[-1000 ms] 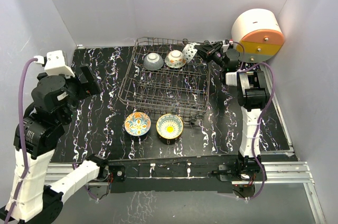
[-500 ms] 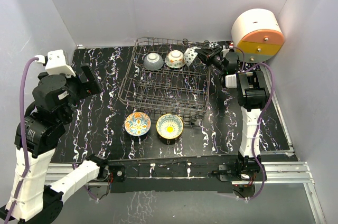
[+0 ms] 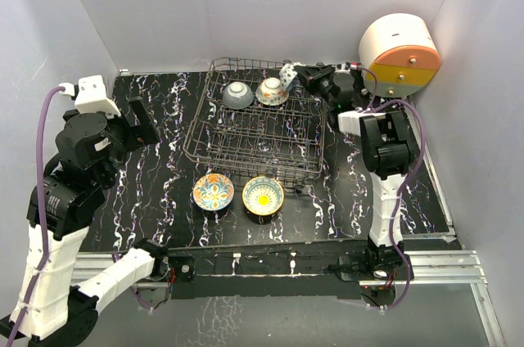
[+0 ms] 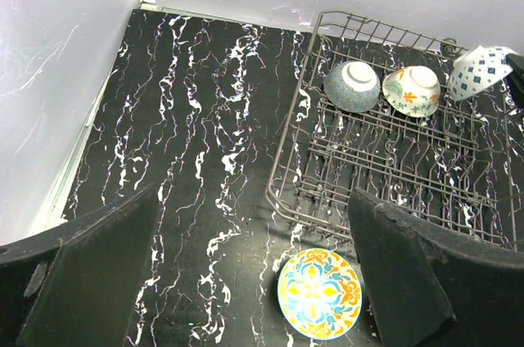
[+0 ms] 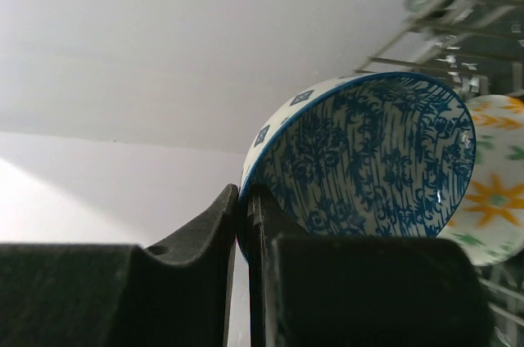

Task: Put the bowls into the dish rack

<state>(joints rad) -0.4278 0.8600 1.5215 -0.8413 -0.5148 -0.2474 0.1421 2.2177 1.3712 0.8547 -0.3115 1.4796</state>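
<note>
The dark wire dish rack (image 3: 254,159) stands mid-table and also shows in the left wrist view (image 4: 327,200). A speckled grey bowl (image 3: 237,95) and an orange-green floral bowl (image 3: 271,91) lean in its far row. My right gripper (image 3: 300,75) is shut on the rim of the blue bowl (image 3: 289,75), tilted on edge over the rack's far right corner; it fills the right wrist view (image 5: 368,150). The orange-blue floral bowl (image 3: 213,191) and yellow sunflower bowl (image 3: 263,195) sit on the table in front of the rack. My left gripper (image 3: 135,122) is open and empty, high over the left of the table.
A round white, orange and yellow container (image 3: 399,56) stands at the back right, behind the right arm. Grey walls close in the black marbled table (image 3: 164,183) on three sides.
My right gripper has carried the blue bowl slightly leftward, still over the rack's far right corner. The left arm has shifted slightly.
</note>
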